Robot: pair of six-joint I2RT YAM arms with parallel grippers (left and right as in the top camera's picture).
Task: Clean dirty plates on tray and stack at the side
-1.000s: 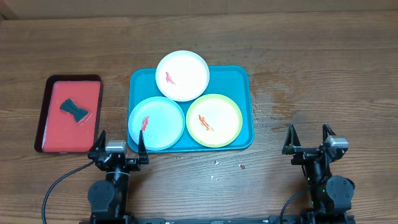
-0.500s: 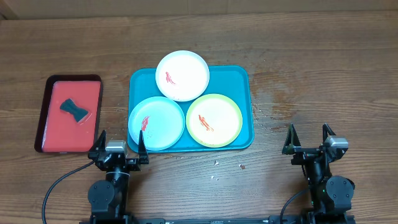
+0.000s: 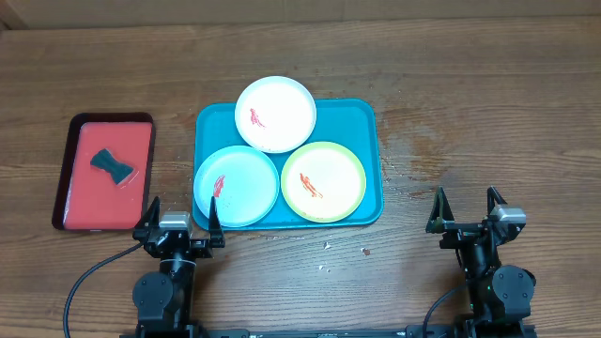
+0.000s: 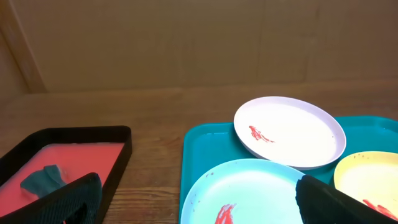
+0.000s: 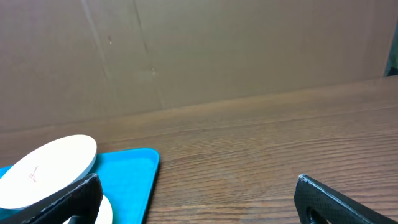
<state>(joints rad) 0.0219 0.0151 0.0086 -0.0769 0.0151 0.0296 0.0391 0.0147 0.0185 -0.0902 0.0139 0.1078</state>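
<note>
One red tray [image 3: 113, 202]: it lies at the far left of the table [image 3: 488, 84], dark-rimmed, with a strip of bare wood between it and the teal tray [image 3: 362, 141].
One dark wiper [image 3: 112, 165]: a bow-shaped dark green piece, probably a sponge, in the far half of the red tray. Its long axis runs diagonally, from far-left to near-right.
Left gripper [image 3: 182, 214]: it hovers high at the near table edge, in front of the gap between the two trays. The jaws are spread wide and hold nothing.
Deciding relation: the wiper lies ahead and to the left of the left jaws, and the left arm is much nearer to it than the right one. I judge that this arm must turn left and reach forward, with the jaws set across the narrow waist of the wiper.
One teal tray: large, in the middle of the table, its long side running left to right.
Three dirty plates [image 3: 239, 188]: all are on the teal tray, each one marked once in red-orange.
Light blue plate [image 4: 261, 186]: near-left corner, just ahead of the left gripper.
White plate [image 3: 275, 115]: far side, its far edge passing over the tray rim. Its near edge seems to lie over the other two.
Yellow-green plate [image 3: 331, 178]: near-right part, its edge meeting the blue one.
Stack at the side: none yet; no plate looks cleaned.
Crumbs [image 3: 364, 251]: a few small bits on the wood near the tray's near-right corner.
Right gripper [image 3: 465, 211]: at the near right, well apart from the teal tray. Its jaws are also wide apart and empty.
</note>
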